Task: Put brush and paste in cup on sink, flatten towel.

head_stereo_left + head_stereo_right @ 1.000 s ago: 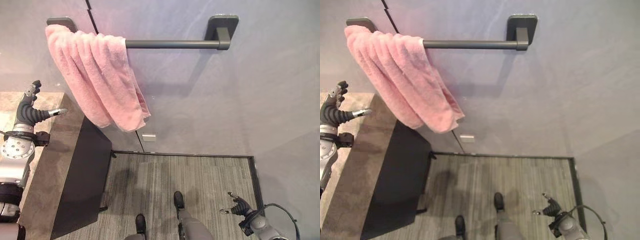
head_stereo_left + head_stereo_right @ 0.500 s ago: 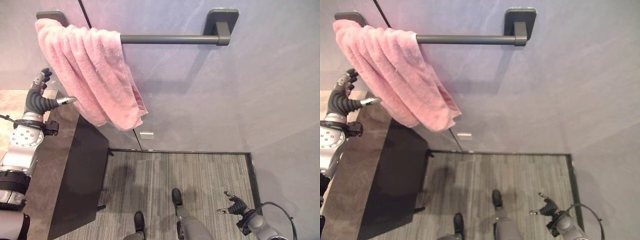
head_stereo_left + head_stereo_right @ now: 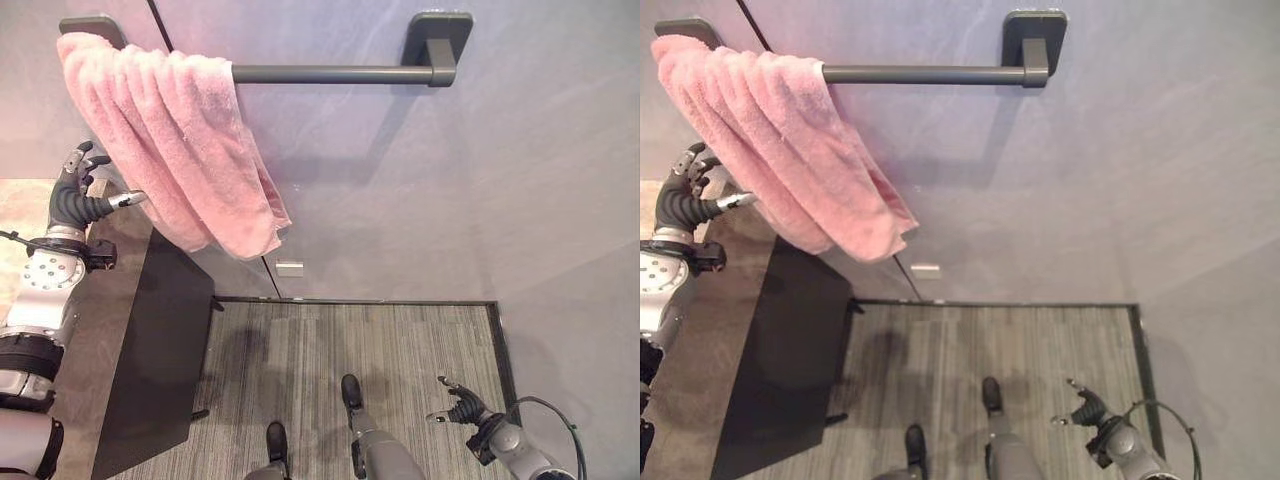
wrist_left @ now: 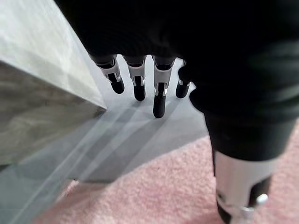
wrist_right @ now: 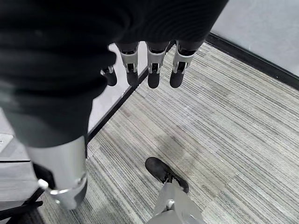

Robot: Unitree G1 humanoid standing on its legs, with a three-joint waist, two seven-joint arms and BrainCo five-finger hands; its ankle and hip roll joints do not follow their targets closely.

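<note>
Left hand (image 3: pixel 78 196), fingers loose and empty, at nine o'clock beside bunched pink towel (image 3: pixel 175 140) on rail (image 3: pixel 330 73); right hand (image 3: pixel 462 411) idle at five o'clock; flattening apparently not begun.

Head stereo pair: looking from above, facing the grey wall and striped grey carpet, well back. Shared between both eyes: the bunched pink terry towel (image 3: pixel 175 150) on the dark metal wall rail (image 3: pixel 330 73), the stone-topped dark cabinet (image 3: pixel 150 340), both hands (left hand (image 3: pixel 78 195), right hand (image 3: pixel 462 410)). Left wrist camera: very close along its own fingers, towards the wall, pink cloth just beyond, probably that same towel. Right wrist camera: aimed down at carpet.
</note>
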